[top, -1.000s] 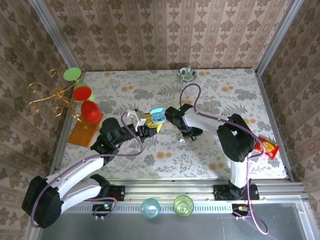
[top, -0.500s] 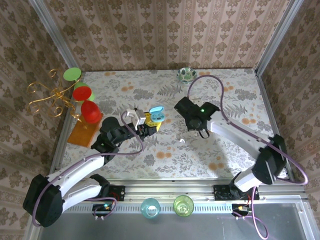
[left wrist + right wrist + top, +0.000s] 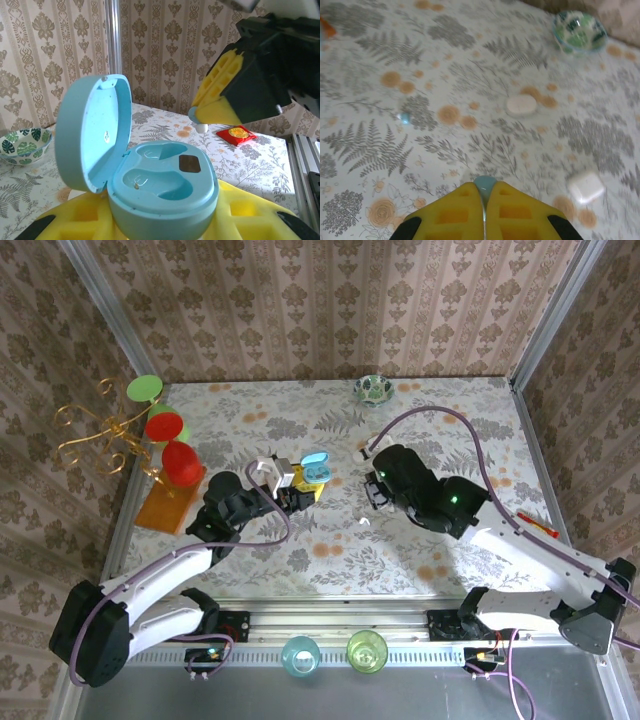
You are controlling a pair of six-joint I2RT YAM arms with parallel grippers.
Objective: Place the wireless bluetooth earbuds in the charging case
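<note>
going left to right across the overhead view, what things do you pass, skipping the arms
gold stand with red and green discs → open blue case → green patterned bowl → red packet, partly hidden by the right arm

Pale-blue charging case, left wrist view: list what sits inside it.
Inside the open pale-blue plastic charging case: two moulded wells, both empty, a small dark square patch and a tiny gold speck. The wells' near walls hide behind the front rim.
</note>
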